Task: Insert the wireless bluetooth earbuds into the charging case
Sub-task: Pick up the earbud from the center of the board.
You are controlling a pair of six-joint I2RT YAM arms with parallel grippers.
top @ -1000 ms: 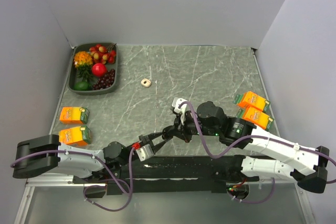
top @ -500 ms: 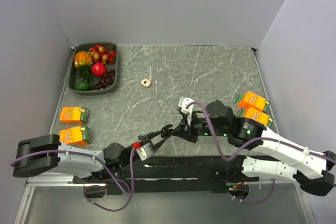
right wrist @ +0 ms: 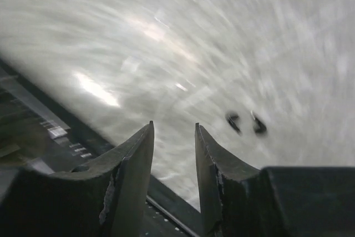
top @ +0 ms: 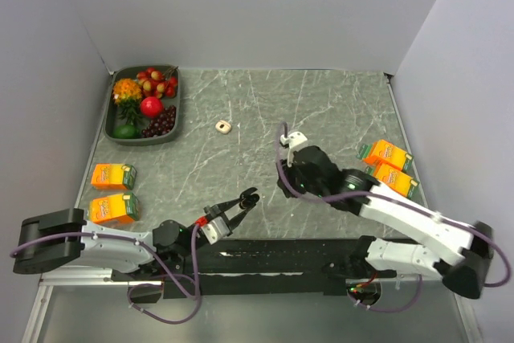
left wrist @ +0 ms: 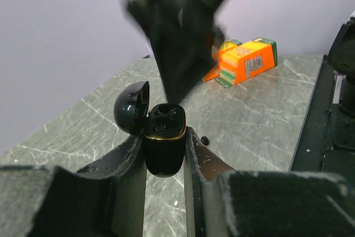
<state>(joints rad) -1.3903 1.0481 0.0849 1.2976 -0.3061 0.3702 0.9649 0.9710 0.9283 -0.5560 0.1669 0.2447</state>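
Note:
The charging case (left wrist: 165, 144), small and glossy black with a gold rim, stands upright between my left gripper's fingers (left wrist: 165, 137), its lid (left wrist: 131, 107) swung open to the left. In the top view my left gripper (top: 243, 199) holds it near the table's front edge. My right gripper (right wrist: 173, 124) is open with nothing between its fingers; it shows as a dark blur (left wrist: 177, 48) above and behind the case. Two tiny dark pieces, the earbuds (right wrist: 233, 120) (right wrist: 258, 126), lie blurred on the marble to its right. One small black piece (left wrist: 204, 140) lies just right of the case.
A dark tray of fruit (top: 120, 118) sits at the back left, a beige ring (top: 223, 126) near it. Two orange cartons (top: 112, 176) stand at the left edge and two more (top: 389, 168) at the right. The black mounting rail (top: 273, 259) runs along the front.
My right gripper has pulled back from the case toward the table's middle and its jaws have opened. My left gripper still holds the case, shifted slightly to the left.

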